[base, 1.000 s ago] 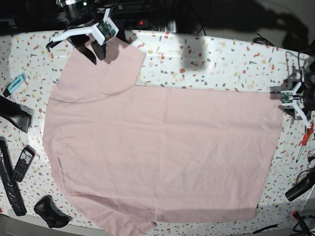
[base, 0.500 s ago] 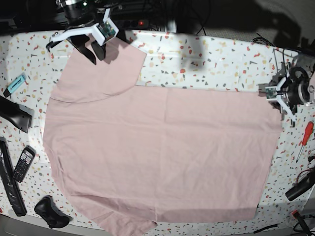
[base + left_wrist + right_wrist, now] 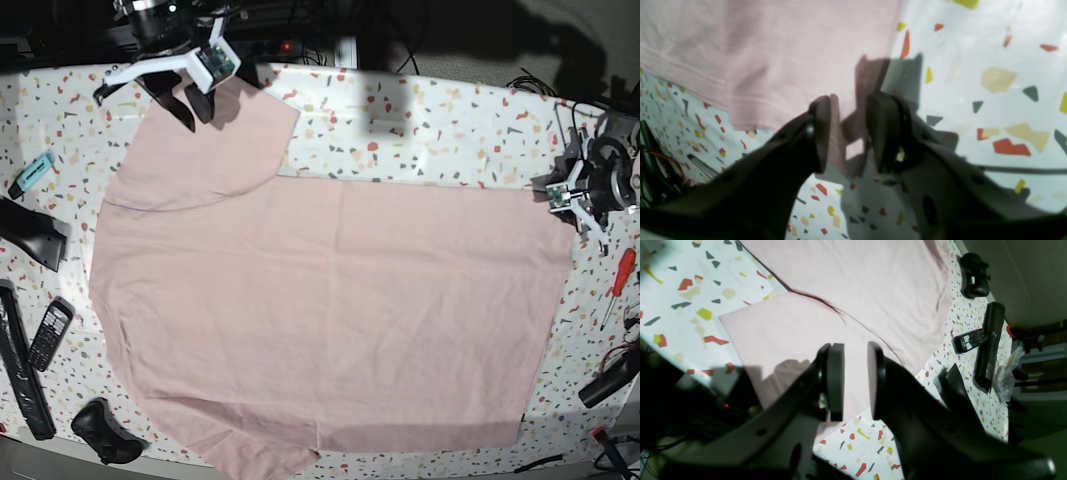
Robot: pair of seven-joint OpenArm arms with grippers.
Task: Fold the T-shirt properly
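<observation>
Pink cotton, the T-shirt (image 3: 320,310) is lying flat, plain side up, covering most of the speckled table (image 3: 440,120). The left gripper (image 3: 848,133) is hovering at its hem corner, jaws spread, holding nothing. The right gripper (image 3: 855,380) is hanging over a sleeve, jaws slightly parted, empty.

T-shirt (image 3: 330,310) — bottom sleeve cut off | lettering — hidden underneath
</observation>
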